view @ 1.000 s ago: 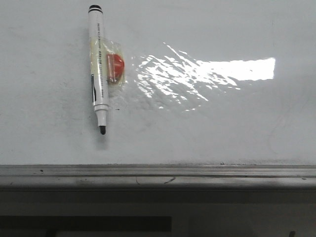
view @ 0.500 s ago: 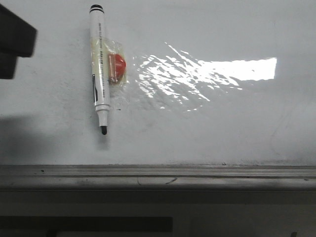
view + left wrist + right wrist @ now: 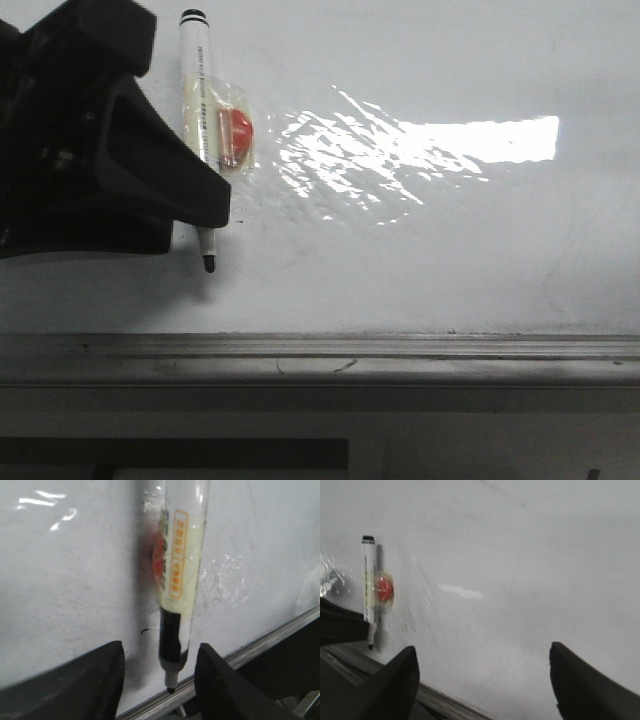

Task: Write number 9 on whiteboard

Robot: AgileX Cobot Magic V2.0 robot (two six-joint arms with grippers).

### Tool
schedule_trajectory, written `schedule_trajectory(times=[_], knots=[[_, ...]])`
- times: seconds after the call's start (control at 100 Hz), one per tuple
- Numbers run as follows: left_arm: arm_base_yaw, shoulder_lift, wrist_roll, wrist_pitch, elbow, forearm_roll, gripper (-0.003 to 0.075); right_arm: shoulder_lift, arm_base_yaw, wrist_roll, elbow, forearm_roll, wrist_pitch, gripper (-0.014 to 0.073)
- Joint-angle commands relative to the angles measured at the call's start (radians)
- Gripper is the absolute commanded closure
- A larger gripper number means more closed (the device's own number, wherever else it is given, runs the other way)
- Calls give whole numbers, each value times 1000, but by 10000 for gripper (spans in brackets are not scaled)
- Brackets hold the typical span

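The whiteboard (image 3: pixel 450 250) is glossy white and bears no number 9; only a tiny black dash (image 3: pixel 145 630) shows beside the marker. A white marker (image 3: pixel 197 80) with a black tip hangs tip-down, taped to a red magnet (image 3: pixel 235 135). My left gripper (image 3: pixel 170 190) is open and reaches in from the left, covering the marker's lower barrel. In the left wrist view the marker (image 3: pixel 182 555) stands between the gripper's (image 3: pixel 160 652) spread fingers, untouched. My right gripper (image 3: pixel 482 650) is open and empty over bare board, right of the marker (image 3: pixel 368 575).
A grey metal ledge (image 3: pixel 400 355) runs along the board's lower edge. A bright glare patch (image 3: pixel 430 145) lies right of the magnet. Faint smudges mark the board.
My left gripper has come into the front view from the left and moved right to the marker, now hiding its lower barrel. The marker has not moved.
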Motion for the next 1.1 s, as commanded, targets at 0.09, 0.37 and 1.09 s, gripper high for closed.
schedule_trajectory(times=[0.09,0.37,1.09], knots=[[-3,14,4,-109,-29,-93,573,22,-7,-11,-35,28,-119,113],[-3,-47,249,181,-84,205,741,34,-4,-328,-127,207,27,113],[-3,-97,788,357,-113,260,741,575,217,-1361,-308,828,287,112]])
